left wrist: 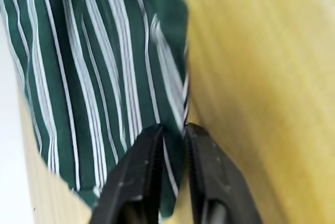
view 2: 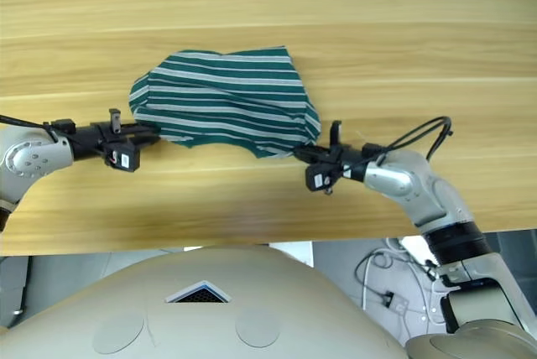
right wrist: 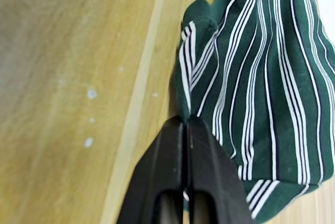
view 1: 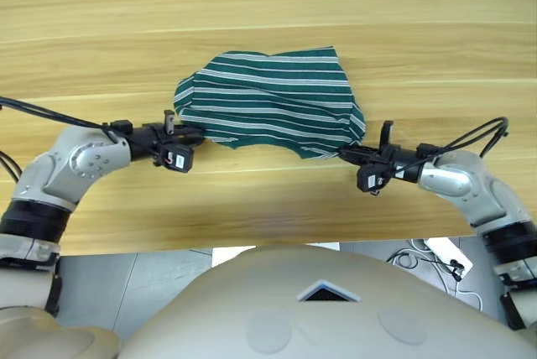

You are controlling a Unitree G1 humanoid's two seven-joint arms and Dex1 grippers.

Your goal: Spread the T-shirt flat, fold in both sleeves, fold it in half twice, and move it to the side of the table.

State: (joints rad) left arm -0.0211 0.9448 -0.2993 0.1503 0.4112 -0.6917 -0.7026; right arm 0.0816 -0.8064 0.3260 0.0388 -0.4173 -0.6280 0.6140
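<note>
T-shirt: a green shirt (view 1: 273,99) with white stripes is seen rumpled and bunched on the table, about midway across it and toward the near side. It is not spread flat, and short sleeves can be made out at its left and right ends.
Table: a bare wooden top (view 1: 252,7) with lengthwise grain is shown under the shirt.
Left gripper: the gripper (view 1: 198,133) is held low over the table at the shirt's near left edge. Its fingers are drawn close, and a fold of cloth is pinched between them.
Right gripper: the gripper (view 1: 344,153) is placed at the shirt's near right corner. Its fingers are pressed together, and the cloth's edge is caught at their tips.
Floor: cables (view 1: 436,258) are seen below the table's near edge, on the right.
</note>
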